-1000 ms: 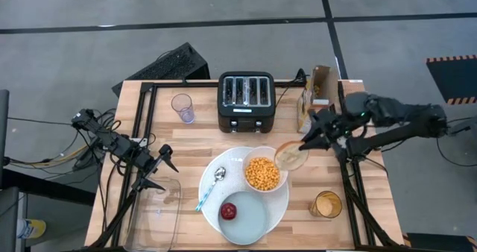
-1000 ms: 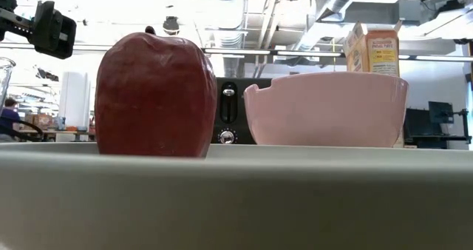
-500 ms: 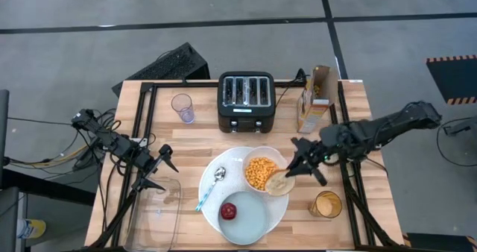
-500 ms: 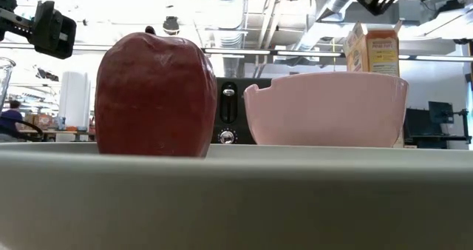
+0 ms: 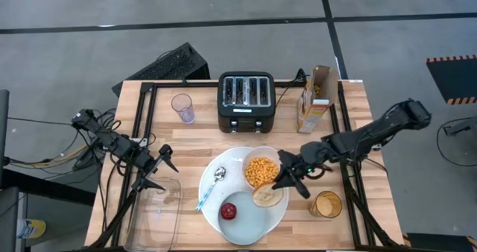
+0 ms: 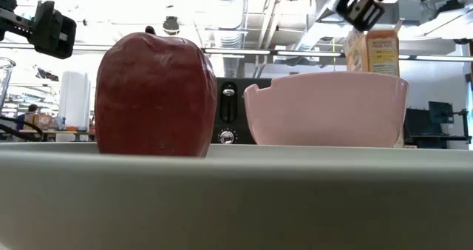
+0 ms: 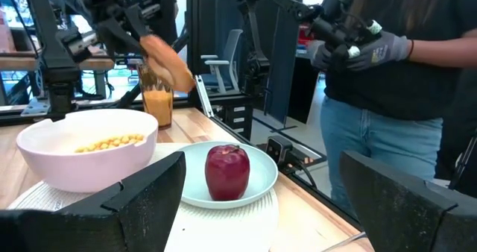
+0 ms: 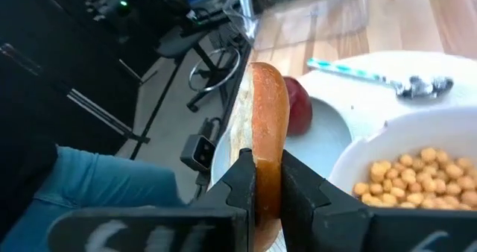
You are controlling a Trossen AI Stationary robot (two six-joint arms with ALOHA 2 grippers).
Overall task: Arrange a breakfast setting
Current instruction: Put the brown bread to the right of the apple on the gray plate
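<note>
A large round white plate (image 5: 216, 162) holds a pale-pink bowl (image 5: 250, 159) of yellow cereal (image 5: 261, 171), a blue-handled spoon (image 5: 209, 188) and a small pale-blue plate (image 5: 250, 218) with a red apple (image 5: 229, 211) standing on it. My right gripper (image 5: 285, 180) is shut on a toasted bagel half (image 5: 267, 196) above the plates, just near-side of the bowl. It also shows in the left wrist view (image 7: 168, 62). My left gripper (image 5: 159, 170) is open and empty at the table's left, beside the plate. My right gripper pinches the bagel half between its two fingers (image 8: 242, 185), one on each flat face, at the rim (image 8: 267, 170) that faces the arm. The fingers come from the table's right, slanting down. The bagel sticks out beyond the fingertips, tilted and lifted clear of the plates.
A black toaster (image 5: 247, 101), a cereal box (image 5: 313, 99) and an empty glass (image 5: 182, 106) stand at the far side. A glass of orange juice (image 5: 326, 204) stands right of the plate, a clear container (image 5: 160, 211) at the near left. A gloved person (image 7: 373, 51) stands at the table's near side.
My right gripper has carried the bagel half from beside the cereal box toward the table's near edge and left, past the bowl, to above the plates' near right part. It has stayed shut on the bagel.
</note>
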